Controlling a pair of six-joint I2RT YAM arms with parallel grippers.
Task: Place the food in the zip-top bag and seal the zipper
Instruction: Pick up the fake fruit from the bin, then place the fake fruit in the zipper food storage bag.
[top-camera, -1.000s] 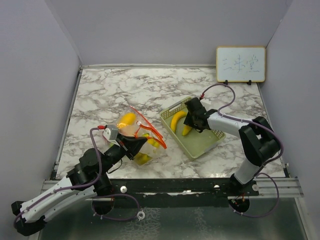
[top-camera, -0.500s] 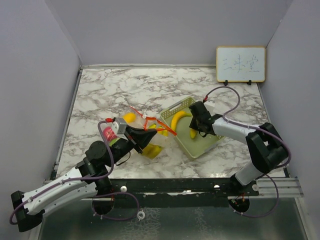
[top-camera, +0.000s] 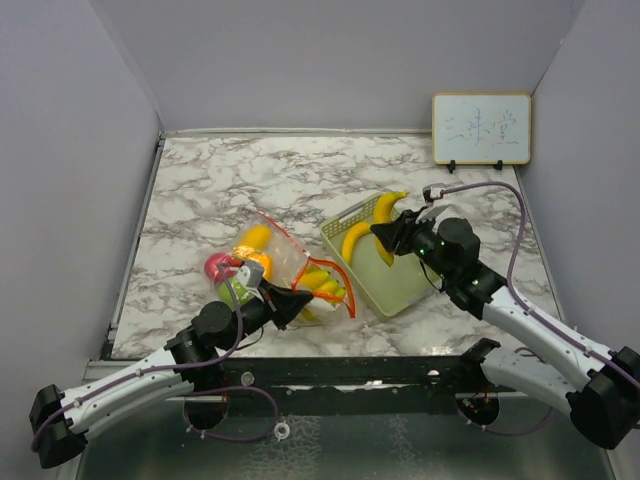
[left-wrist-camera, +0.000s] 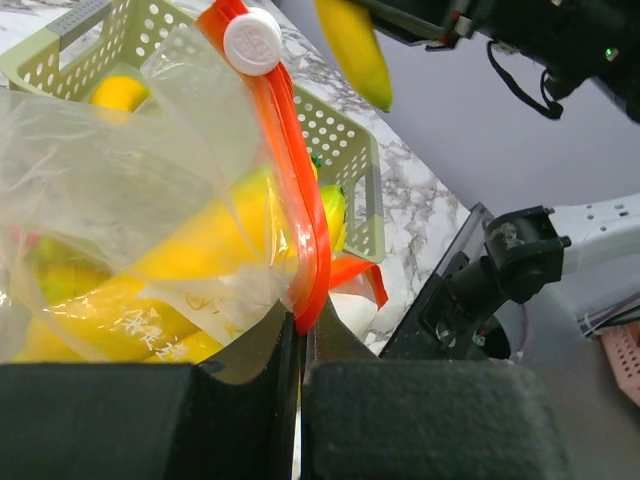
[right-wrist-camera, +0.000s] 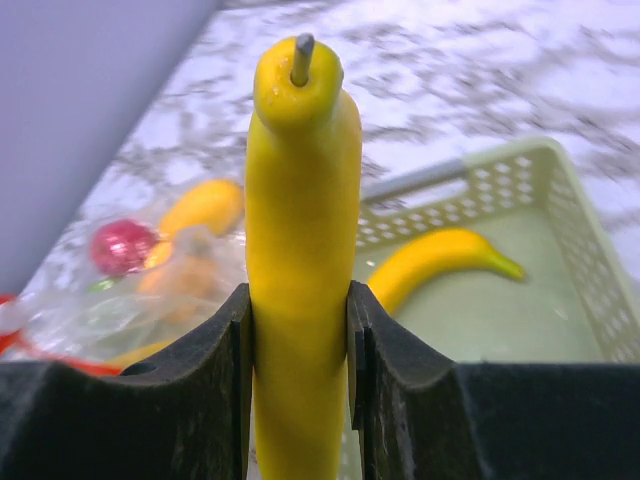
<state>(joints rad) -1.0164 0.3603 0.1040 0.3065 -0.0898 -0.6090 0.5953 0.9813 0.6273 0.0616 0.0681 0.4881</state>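
The clear zip-top bag (top-camera: 285, 262) lies left of the pale green tray (top-camera: 400, 290) with several yellow food pieces (top-camera: 322, 280) inside. Its red-orange zipper (left-wrist-camera: 300, 190) carries a white slider (left-wrist-camera: 252, 40). My left gripper (top-camera: 298, 298) is shut on the bag's zipper edge (left-wrist-camera: 305, 310). My right gripper (top-camera: 385, 232) is shut on a yellow banana (right-wrist-camera: 300, 250) and holds it above the tray; that banana also shows in the top view (top-camera: 388, 208). Another banana (top-camera: 352, 240) lies in the tray, and it also shows in the right wrist view (right-wrist-camera: 440, 262).
A small whiteboard (top-camera: 481, 128) stands at the back right against the wall. A red round piece (top-camera: 217, 266) sits by the bag's left side. Grey walls close in the marble table (top-camera: 220, 180) on both sides.
My right gripper has lifted a banana up out of the tray and pulled back. My left gripper has shifted with the bag, and its mouth now faces the tray.
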